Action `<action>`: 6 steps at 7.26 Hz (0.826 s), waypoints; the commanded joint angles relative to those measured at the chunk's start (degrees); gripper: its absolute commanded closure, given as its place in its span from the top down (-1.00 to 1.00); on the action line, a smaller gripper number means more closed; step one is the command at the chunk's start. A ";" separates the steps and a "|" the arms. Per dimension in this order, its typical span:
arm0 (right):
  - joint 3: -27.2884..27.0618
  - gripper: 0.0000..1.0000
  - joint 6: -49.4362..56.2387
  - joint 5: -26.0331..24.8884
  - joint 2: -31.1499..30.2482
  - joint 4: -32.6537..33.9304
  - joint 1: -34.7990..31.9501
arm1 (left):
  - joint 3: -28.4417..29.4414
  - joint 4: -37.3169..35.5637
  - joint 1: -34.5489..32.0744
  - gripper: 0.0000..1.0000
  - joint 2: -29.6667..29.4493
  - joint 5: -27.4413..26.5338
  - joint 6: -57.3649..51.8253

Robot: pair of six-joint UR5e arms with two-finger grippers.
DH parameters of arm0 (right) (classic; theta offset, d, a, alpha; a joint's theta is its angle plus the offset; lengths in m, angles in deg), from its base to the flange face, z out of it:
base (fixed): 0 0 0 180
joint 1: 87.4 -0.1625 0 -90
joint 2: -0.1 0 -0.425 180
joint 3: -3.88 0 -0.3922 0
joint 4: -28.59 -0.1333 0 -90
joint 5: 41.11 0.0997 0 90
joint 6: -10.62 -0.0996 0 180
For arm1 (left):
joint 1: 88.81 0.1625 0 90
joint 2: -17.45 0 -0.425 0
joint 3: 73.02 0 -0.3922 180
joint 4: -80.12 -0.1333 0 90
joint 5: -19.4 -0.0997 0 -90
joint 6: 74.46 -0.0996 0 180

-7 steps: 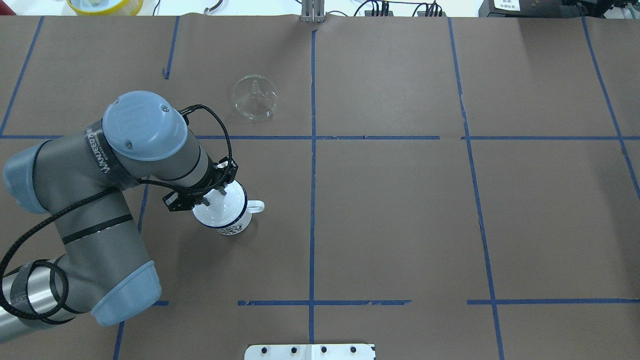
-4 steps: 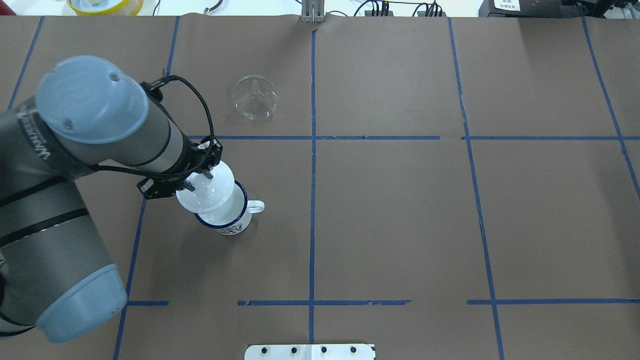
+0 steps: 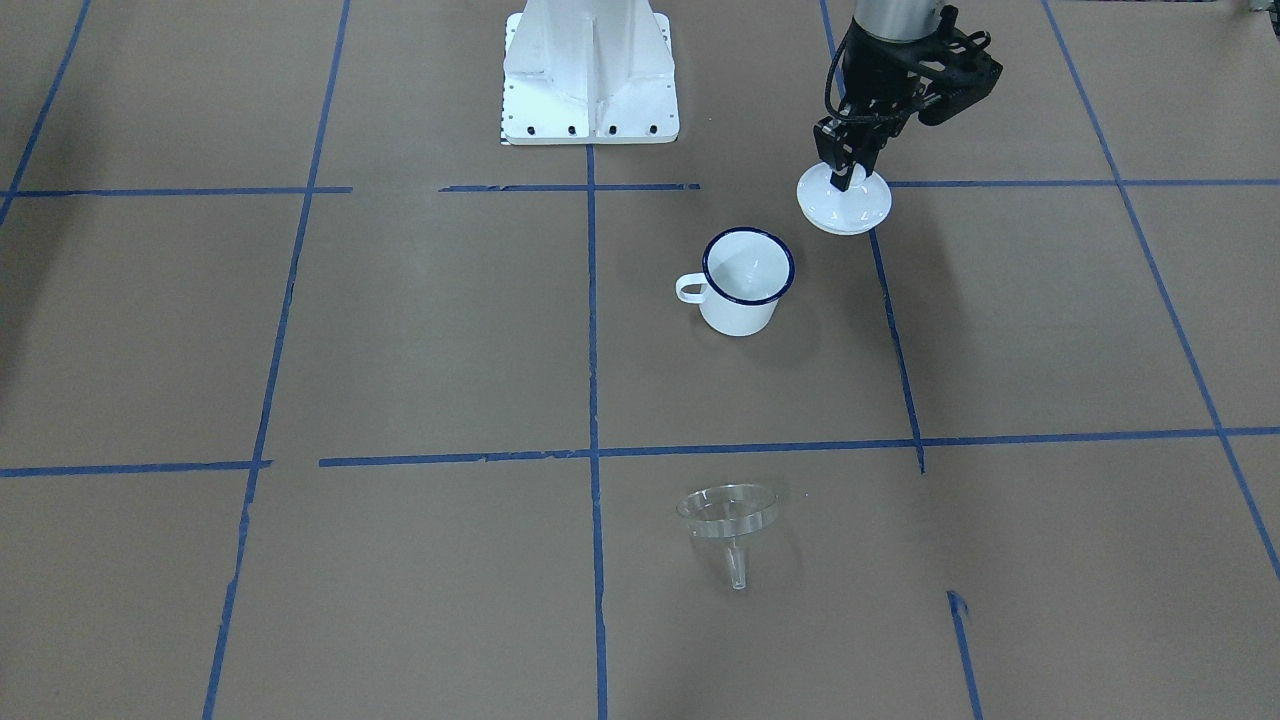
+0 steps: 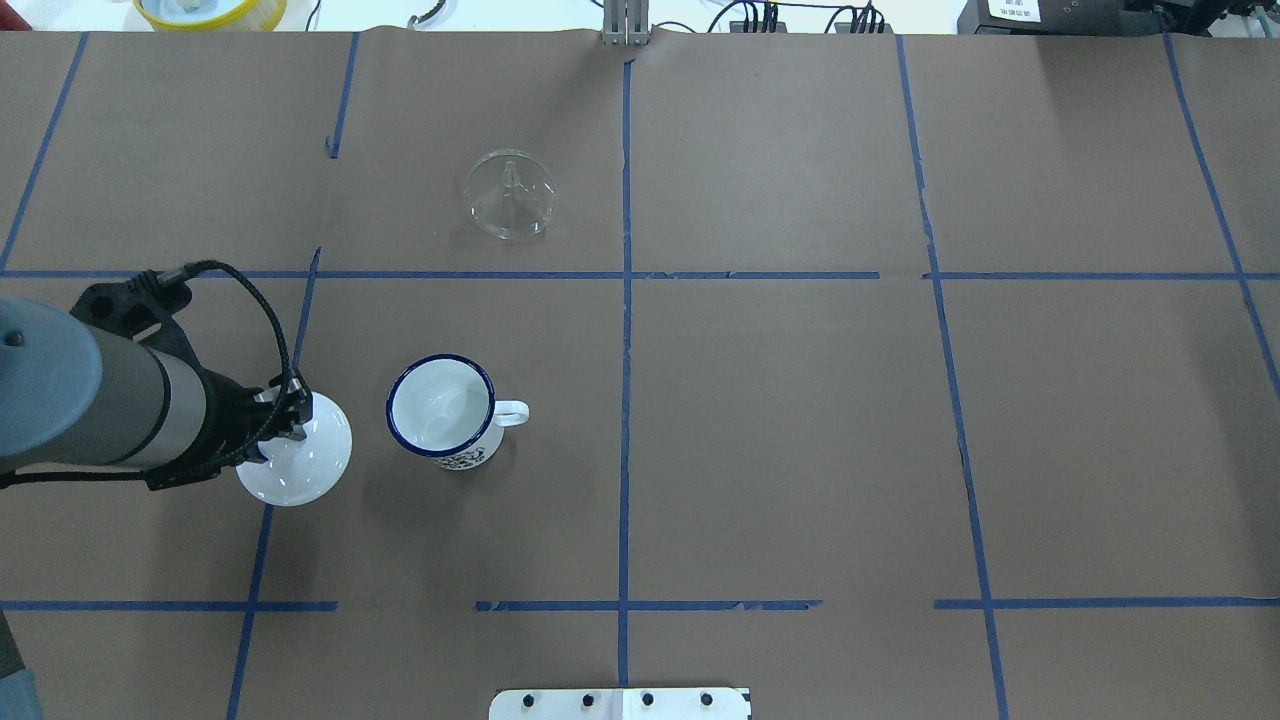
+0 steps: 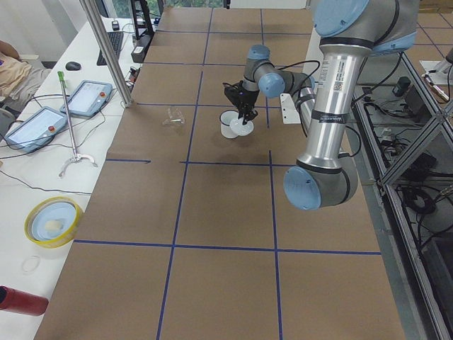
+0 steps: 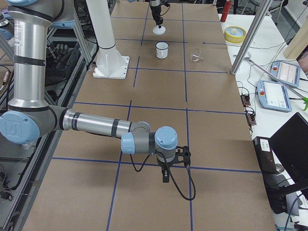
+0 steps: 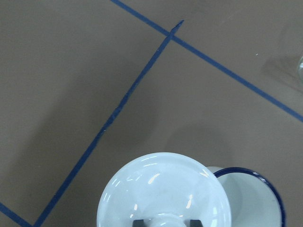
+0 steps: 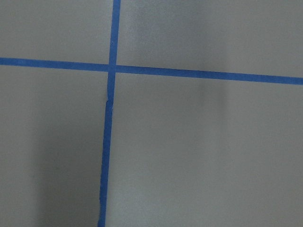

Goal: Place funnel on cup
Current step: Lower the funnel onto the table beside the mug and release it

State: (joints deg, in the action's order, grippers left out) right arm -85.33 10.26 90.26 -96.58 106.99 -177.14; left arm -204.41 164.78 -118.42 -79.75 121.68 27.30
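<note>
Lifted off the cup a moment ago, the domed white lid now hangs to the mug's left in the overhead view, at the left-centre of the frame. It is carried by the left end effector, whose fingers are clamped on the lid's knob. The lid appears to be held well above the surface rather than resting on it, and the wrist camera shows its edge still overlapping the blue rim.

With the mug's mouth uncovered, the way is open for the funnel. It sits untouched in the upper centre-left of the overhead frame, well apart from the cup and beyond a line of blue tape. The lid probably has to be set down before the same arm can reach for it.

The cup is glossy white enamel with a dark blue rim. Its small loop handle points to the frame's right, and a dark pattern marks its lower wall. The funnel is clear and almost vanishes against the matte brown paper. It has a wide round bowl and a short thin spout, and seems to lie tilted.

The right end effector hangs over bare paper well away from the task's things. It appears only in a side view, so whether its fingers are apart or together cannot be told.
</note>
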 commanded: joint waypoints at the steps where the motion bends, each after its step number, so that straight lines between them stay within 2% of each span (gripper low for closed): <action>1: 0.00 1.00 0.00 0.03 0.00 0.00 0.00 | 9.44 11.63 4.21 -1.00 1.51 0.65 6.06; 6: 0.00 1.00 0.00 0.03 0.00 0.00 0.00 | 14.06 12.02 4.39 -1.00 1.31 0.74 0.45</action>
State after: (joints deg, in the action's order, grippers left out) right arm -85.33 10.26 90.29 -96.58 107.00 -177.14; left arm -191.27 176.68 -114.08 -78.26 122.41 28.77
